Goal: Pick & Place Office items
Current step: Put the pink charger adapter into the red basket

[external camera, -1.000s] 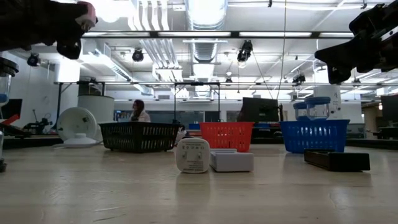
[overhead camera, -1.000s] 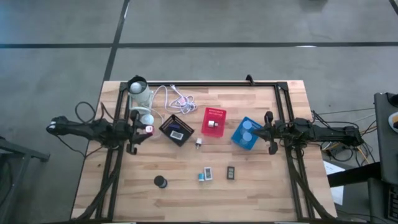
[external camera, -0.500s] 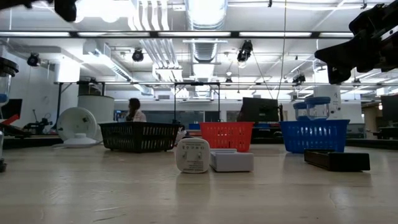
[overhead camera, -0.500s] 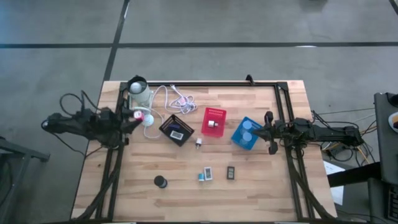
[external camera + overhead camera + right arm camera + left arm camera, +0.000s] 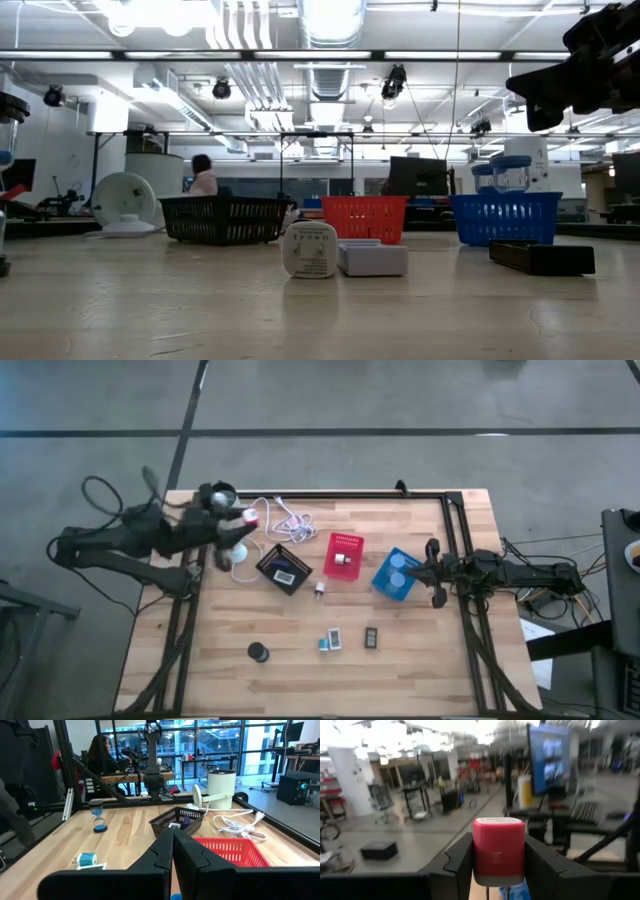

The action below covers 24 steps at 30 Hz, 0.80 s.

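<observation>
Left end effector (image 5: pixel 498 865): two dark fingers pinching a small pink-red rectangular plastic block with a white rim (image 5: pixel 498 849), carried high above the far-left part of the wooden slatted surface (image 5: pixel 300 670), well above the white desk lamp (image 5: pixel 228 512) and its looped white cable (image 5: pixel 280 515); the block shows in the high view as a pink speck at the arm's tip (image 5: pixel 246 517). The grip takes most of the block's sides and only its top end stands clear of the fingers, but a quick swing could tip or slide it out, dropping it on the lamp or off the far edge. The cable lies far below the path but could snag a low pass. Black square mesh bin (image 5: pixel 284 568), red square mesh bin (image 5: pixel 343 556) and blue square mesh bin (image 5: pixel 396 574) sit in a row near the middle; a release short of a rim would miss. Right end effector (image 5: pixel 173 840): fingers pressed together, empty, waiting just right of the blue bin. Still on the near surface: black round disc (image 5: pixel 258 652), teal-and-white small blocks (image 5: pixel 330 641), black flat rectangular block (image 5: pixel 370 637), small white piece (image 5: pixel 319 589); all well apart from the carrying arm.
</observation>
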{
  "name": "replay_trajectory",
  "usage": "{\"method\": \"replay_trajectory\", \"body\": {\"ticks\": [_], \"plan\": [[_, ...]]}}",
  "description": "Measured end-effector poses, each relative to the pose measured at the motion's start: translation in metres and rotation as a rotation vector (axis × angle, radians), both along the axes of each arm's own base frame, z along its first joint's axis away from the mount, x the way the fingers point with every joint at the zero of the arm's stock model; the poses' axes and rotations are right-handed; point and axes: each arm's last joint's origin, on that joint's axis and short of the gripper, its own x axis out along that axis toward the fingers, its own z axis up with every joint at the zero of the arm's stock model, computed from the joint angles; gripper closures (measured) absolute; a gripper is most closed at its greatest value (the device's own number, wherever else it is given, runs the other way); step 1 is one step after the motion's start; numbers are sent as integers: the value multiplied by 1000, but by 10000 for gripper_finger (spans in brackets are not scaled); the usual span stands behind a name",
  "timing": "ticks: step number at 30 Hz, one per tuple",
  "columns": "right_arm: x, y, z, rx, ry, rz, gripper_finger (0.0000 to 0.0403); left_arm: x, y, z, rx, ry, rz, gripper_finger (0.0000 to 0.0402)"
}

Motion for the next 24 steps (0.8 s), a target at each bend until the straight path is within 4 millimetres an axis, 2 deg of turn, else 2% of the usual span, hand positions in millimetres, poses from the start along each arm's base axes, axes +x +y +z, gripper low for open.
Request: {"method": "replay_trajectory", "body": {"ticks": [5,8,11,15,21,24], "plan": [[0,0,0,-2,-1,0,394,44,24,15,-4,119,-11,264],[0,0,0,-4,-1,0,394,77,45,7,-50,230,-33,264],[0,0,0,-8,-1,-1,394,102,65,8,-85,264,-51,264],[0,0,0,-12,-1,-1,394,141,88,-16,-136,407,-54,264],[0,0,0,-15,-1,-1,394,189,107,-55,-146,577,-62,264],[0,0,0,-19,-1,-1,394,209,114,-87,-176,681,-60,264]]}}
